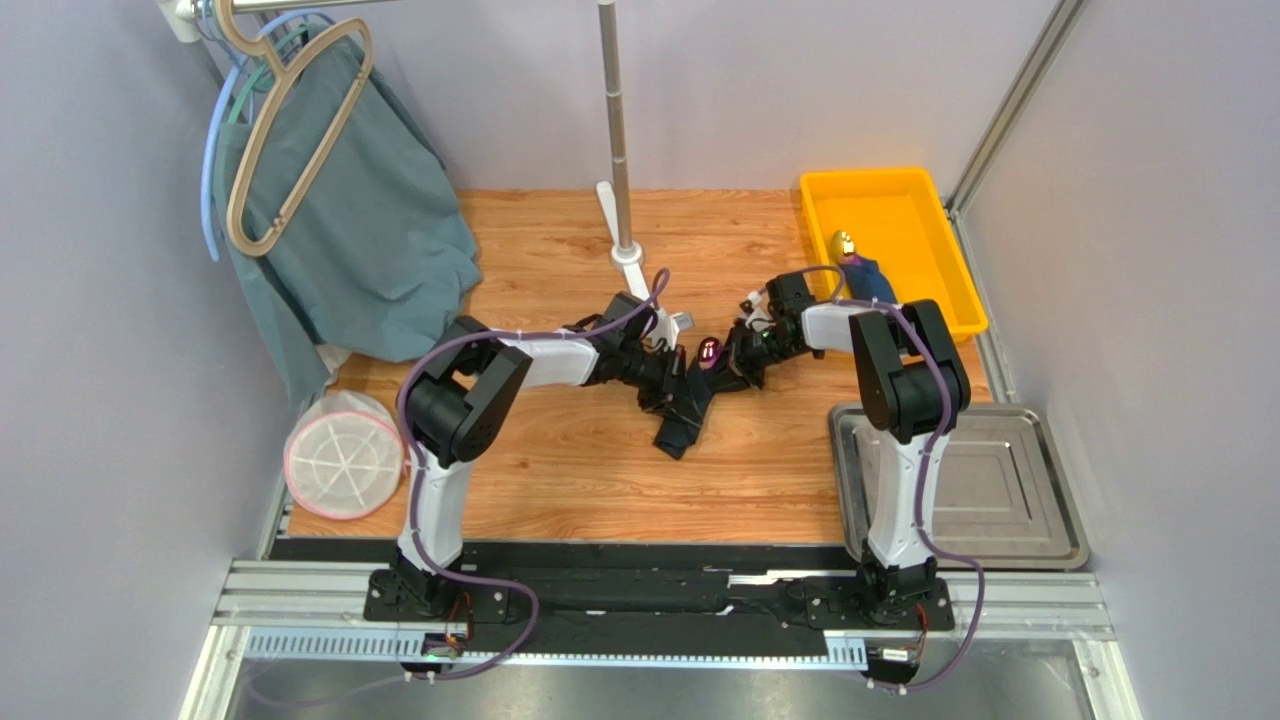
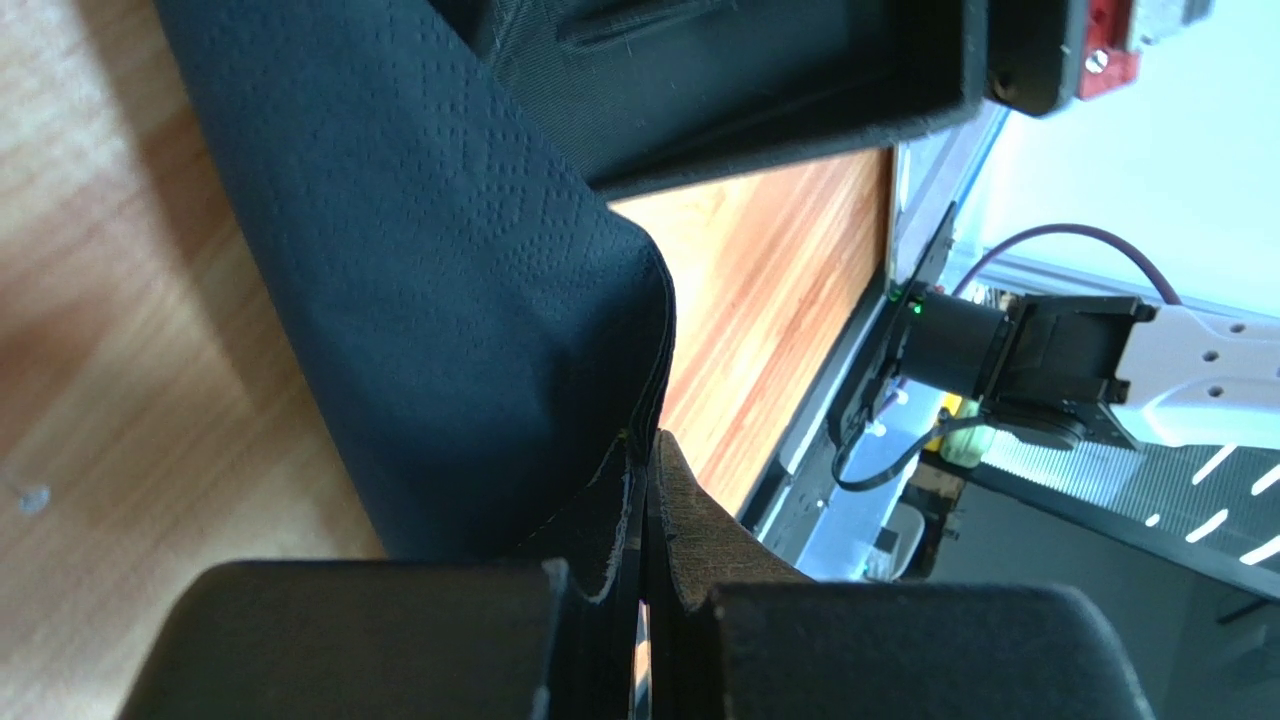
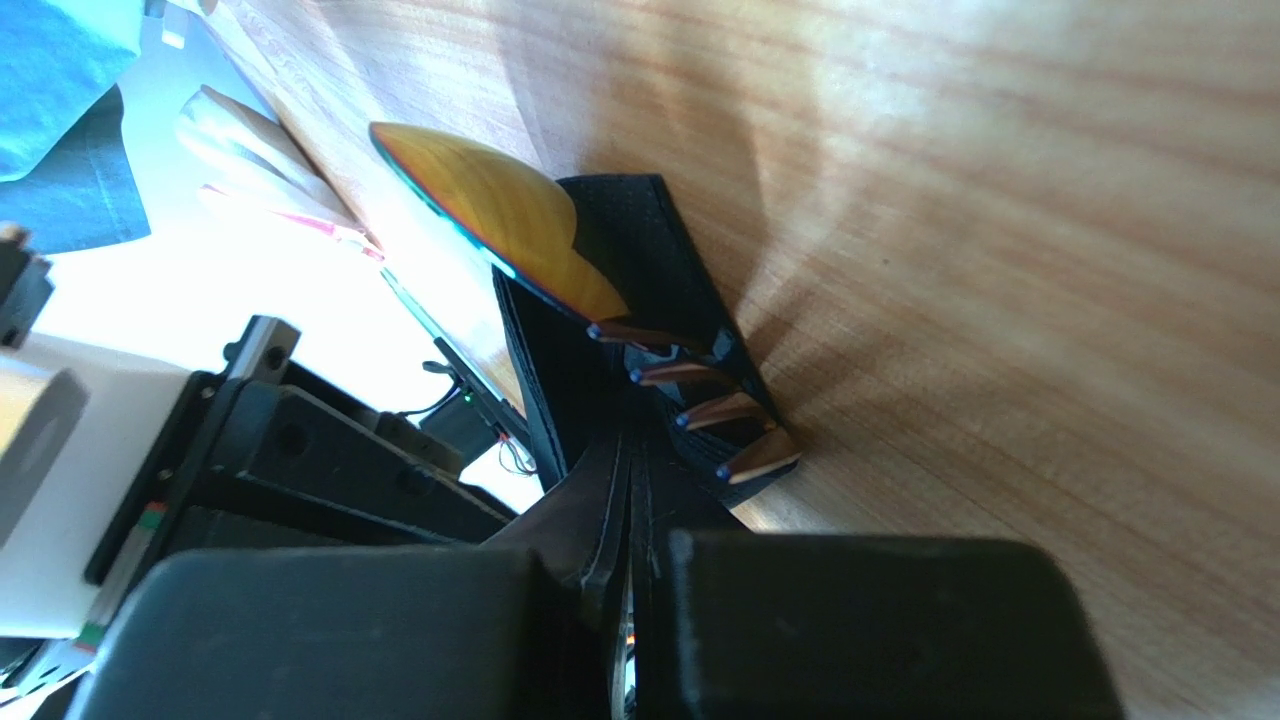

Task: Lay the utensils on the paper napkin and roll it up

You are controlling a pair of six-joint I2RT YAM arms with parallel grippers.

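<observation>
The black paper napkin (image 1: 684, 413) lies partly folded and bunched at the middle of the wooden table. My left gripper (image 1: 670, 375) and right gripper (image 1: 723, 357) meet over its far end. In the left wrist view the napkin (image 2: 451, 270) hangs as an embossed black sheet, and my left gripper (image 2: 649, 450) is shut on its edge. In the right wrist view my right gripper (image 3: 628, 450) is shut on a napkin fold (image 3: 639, 225). A golden spoon bowl (image 3: 496, 210) and fork tines (image 3: 706, 413) stick out of that fold, just past the fingertips.
A yellow bin (image 1: 902, 203) at the back right holds a dark blue bundle with a gold tip (image 1: 861, 273). A steel tray (image 1: 1022, 495) sits at the front right. A teal cloth on a hanger (image 1: 361, 225), a white round basket (image 1: 346, 455) and a stand pole (image 1: 616, 150) are also on the table.
</observation>
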